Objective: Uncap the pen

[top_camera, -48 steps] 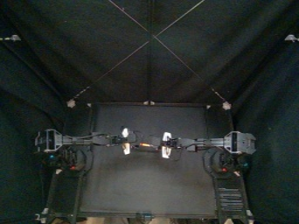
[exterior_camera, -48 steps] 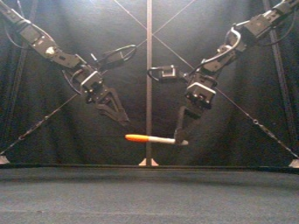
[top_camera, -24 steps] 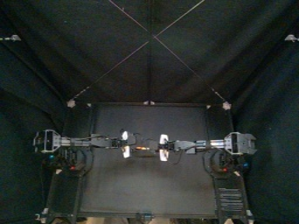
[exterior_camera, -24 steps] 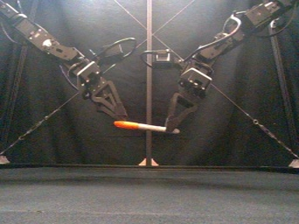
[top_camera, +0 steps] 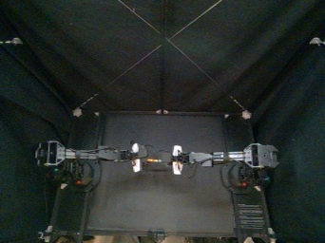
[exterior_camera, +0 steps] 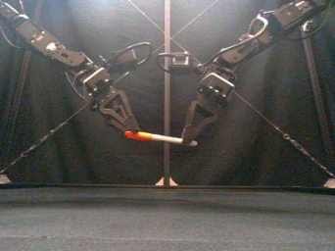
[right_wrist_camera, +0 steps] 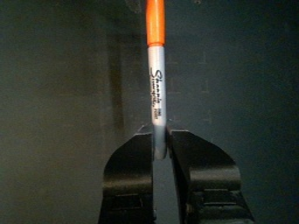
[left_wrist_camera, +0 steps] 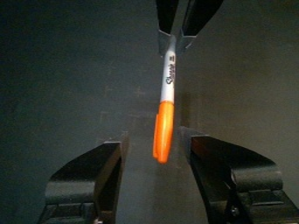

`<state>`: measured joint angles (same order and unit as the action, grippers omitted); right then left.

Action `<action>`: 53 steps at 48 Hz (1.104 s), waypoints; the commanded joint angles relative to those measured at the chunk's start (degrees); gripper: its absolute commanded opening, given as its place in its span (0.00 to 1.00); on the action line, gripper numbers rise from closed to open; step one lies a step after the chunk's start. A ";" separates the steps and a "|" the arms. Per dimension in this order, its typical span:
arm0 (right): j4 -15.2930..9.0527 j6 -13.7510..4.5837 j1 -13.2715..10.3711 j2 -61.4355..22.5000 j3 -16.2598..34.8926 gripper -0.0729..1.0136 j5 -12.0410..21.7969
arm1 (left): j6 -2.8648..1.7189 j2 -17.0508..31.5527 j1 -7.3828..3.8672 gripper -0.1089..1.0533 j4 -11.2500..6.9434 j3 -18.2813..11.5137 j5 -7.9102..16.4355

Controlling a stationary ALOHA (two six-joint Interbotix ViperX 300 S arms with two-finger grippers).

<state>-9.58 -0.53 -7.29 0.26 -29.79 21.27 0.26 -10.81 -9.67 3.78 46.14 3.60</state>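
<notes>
High above the desk (top_camera: 162,195) middle, the pen (exterior_camera: 155,138) hangs nearly level in open air.
Right fingers (right_wrist_camera: 135,166) pinch its grey barrel end; left fingers (left_wrist_camera: 105,171) stand spread either side of the orange cap (left_wrist_camera: 163,131); desk edges lie well apart.

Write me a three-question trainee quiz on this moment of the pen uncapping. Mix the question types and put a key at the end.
1. True or false: the pen is already uncapped.
2. Which gripper is shut on the pen's barrel: A, the left gripper, or B, the right gripper?
3. Fill in: the left gripper's open jaws flank the pen's ____ cap.

Key: 1 false, the cap is on; 2 B; 3 orange.
</notes>
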 commanded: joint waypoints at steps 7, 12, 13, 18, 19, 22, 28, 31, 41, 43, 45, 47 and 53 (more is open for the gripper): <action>-0.09 0.09 0.26 2.37 1.85 0.44 -0.44 | 0.00 -0.26 -0.09 0.82 -1.67 -0.09 -0.18; -0.09 0.18 0.26 2.37 2.02 0.44 -0.53 | 0.00 -0.26 -0.09 0.77 -1.93 -0.09 -0.26; -0.09 0.18 0.26 2.37 2.02 0.44 -0.53 | 0.00 -0.26 -0.09 0.76 -2.02 -0.09 -0.26; -0.09 0.18 0.26 2.29 2.11 0.44 -0.62 | 0.00 -0.26 -0.18 0.66 -1.93 -0.09 -0.26; -0.09 0.18 0.26 2.37 2.11 0.44 -0.62 | 0.00 -0.26 -0.18 0.63 -2.02 0.00 -0.26; -0.09 0.09 0.26 2.37 2.02 0.44 -0.62 | 0.00 -0.26 -0.26 0.57 -2.02 -0.09 -0.26; -0.09 0.00 0.26 2.37 1.76 0.44 -0.62 | -0.09 -0.26 -0.26 0.49 -2.02 -0.09 -0.26; -0.09 -0.09 0.18 2.46 1.58 0.44 -0.62 | -0.09 -0.26 -0.26 0.49 -2.02 0.09 -0.18; -0.09 -0.53 -0.09 4.66 -0.26 0.44 -0.62 | -0.09 -1.58 -0.26 0.49 -2.02 1.58 -0.18; -0.09 -0.53 -0.09 5.36 -0.88 0.44 -0.62 | -0.09 -2.02 -0.35 0.49 -2.02 2.02 -0.18; -0.09 -0.62 -0.09 6.24 -1.67 0.44 -0.70 | -0.09 -2.55 -0.35 0.49 -2.02 2.55 -0.18; 0.00 -0.62 -0.18 7.03 -2.29 0.44 -0.79 | -0.09 -2.99 -0.26 0.49 -2.02 2.99 -0.18; -0.09 -0.70 -0.44 9.05 -3.96 0.44 -1.23 | -0.09 -4.75 -0.26 0.49 -2.02 4.39 -0.18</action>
<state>-9.76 -0.88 -7.38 5.89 -33.31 19.78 0.44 -14.15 -9.49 1.85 49.66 3.08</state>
